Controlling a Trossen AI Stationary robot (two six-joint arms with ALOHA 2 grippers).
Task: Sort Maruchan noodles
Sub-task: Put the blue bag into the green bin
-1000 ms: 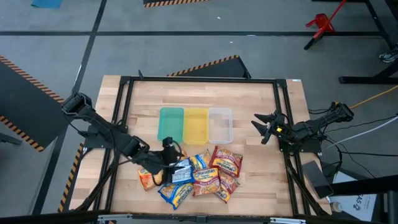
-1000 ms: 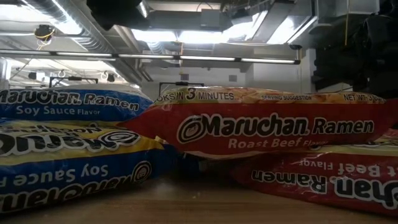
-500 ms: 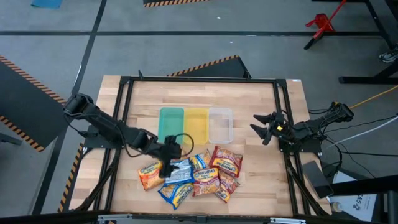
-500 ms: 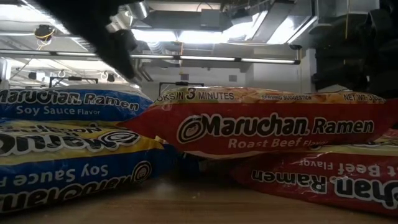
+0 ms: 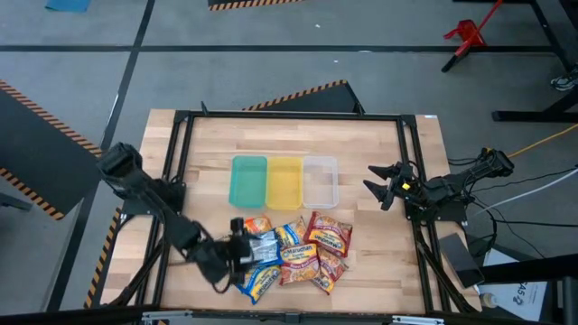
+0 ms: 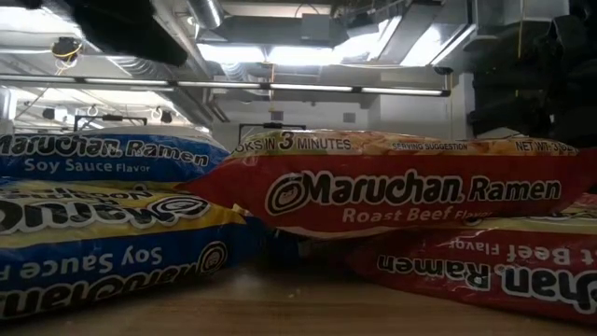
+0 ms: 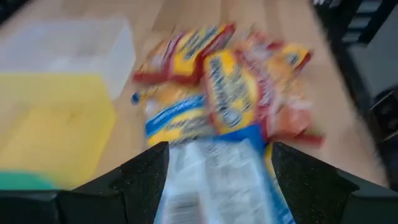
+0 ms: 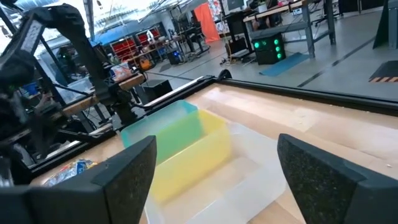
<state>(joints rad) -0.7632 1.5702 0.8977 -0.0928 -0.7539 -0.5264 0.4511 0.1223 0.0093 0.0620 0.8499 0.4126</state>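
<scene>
The Maruchan noodle packets (image 5: 293, 253), blue-yellow, red and orange, lie in an overlapping pile near the table's near edge. They fill the lower part of the low view (image 6: 401, 191). My left gripper (image 5: 237, 246) is low at the pile's left side and points toward the table's right. It is open, and its fingers (image 7: 152, 174) stand on either side of a blue-and-white packet's end (image 7: 214, 180); whether they touch it I cannot tell. My right gripper (image 5: 379, 185) is open and empty, over the table's right side, and faces the trays (image 8: 216, 146).
A green tray (image 5: 248, 181), a yellow tray (image 5: 284, 181) and a clear tray (image 5: 320, 181) stand side by side in the table's middle, just beyond the pile. A black frame (image 5: 289, 116) runs around the tabletop. Bare wood lies at the far side.
My left arm has swung toward the table's near edge. Its gripper has gone from beside the green tray down to the pile's left side and has turned toward the table's right. The orange packet at the pile's left no longer shows there; the arm now covers that spot.
</scene>
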